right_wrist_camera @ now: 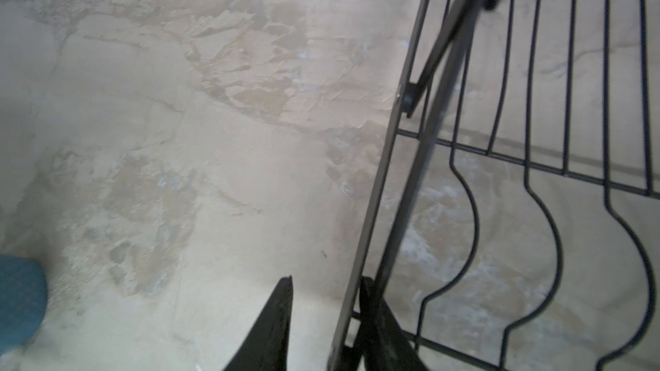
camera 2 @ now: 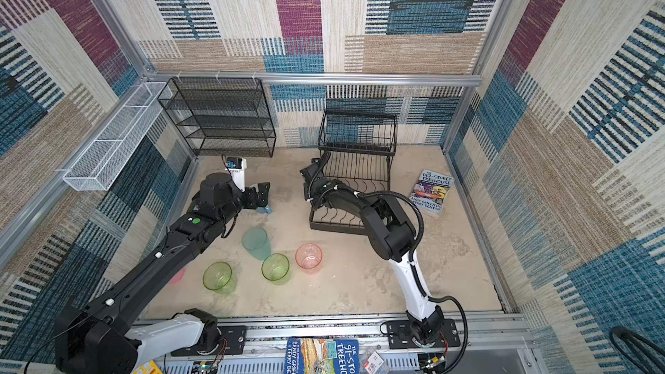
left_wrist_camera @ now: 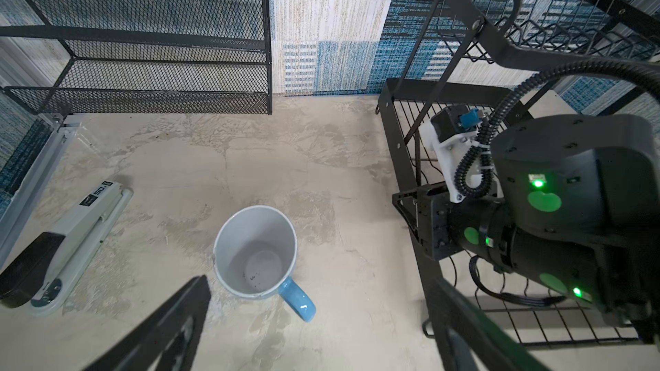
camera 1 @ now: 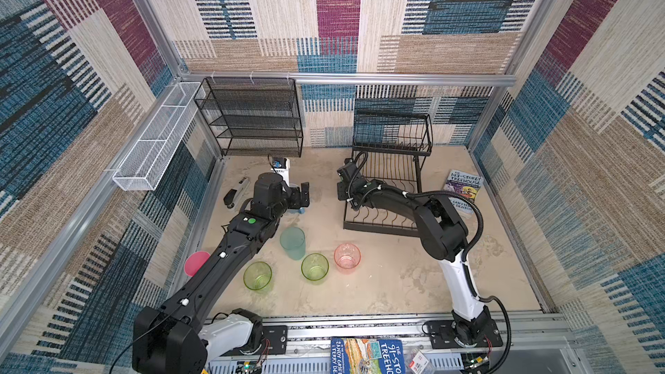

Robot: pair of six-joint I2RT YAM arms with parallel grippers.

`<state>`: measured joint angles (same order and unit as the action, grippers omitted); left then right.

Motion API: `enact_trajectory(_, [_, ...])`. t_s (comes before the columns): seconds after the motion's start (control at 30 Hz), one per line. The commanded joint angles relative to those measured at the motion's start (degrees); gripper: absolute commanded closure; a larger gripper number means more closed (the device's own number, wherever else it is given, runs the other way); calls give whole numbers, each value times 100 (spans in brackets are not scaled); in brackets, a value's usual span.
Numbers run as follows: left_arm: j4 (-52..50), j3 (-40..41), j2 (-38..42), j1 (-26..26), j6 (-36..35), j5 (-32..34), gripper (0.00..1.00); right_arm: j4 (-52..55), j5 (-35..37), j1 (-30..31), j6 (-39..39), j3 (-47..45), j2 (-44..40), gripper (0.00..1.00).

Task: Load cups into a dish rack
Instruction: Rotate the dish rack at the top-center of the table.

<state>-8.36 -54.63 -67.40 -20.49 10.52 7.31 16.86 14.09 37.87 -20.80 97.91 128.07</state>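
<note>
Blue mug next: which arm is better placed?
Left. Its jaws stand open right over the upright light-blue mug. The right jaws straddle the side rim of the dish rack, off to one side of the mug.

Readable stuff, for what it's worth: on the book [camera 1: 464,190] lying at about 3 o'clock on the floor, "THE 143-STOREY TREEHOUSE" can be read in both top views. "ANDY GRIFFITHS & TERRY DENTON" is made out lower on the cover in a top view [camera 2: 433,192]. A second book [camera 1: 367,356] at 6 o'clock is cut off by the picture edge, so only "91-STO", "TREEHO", "ANDY GRIF" and "& TERRY DE" are shown. A "50" is printed on the stapler [left_wrist_camera: 68,240], seen in the left wrist view. Red marks on a small tag [camera 1: 419,361] just beside the second book can't be read, too tiny.
</note>
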Motion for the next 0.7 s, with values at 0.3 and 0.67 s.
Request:
enact_trajectory(0.3, [-17, -65, -12, 106, 81, -46, 2, -241, -338, 111, 369, -284, -916, 40])
enact_trajectory(0.67, [-25, -56, -18, 107, 81, 33, 2, -291, -277, 529, 539, -2145, -2670, 35])
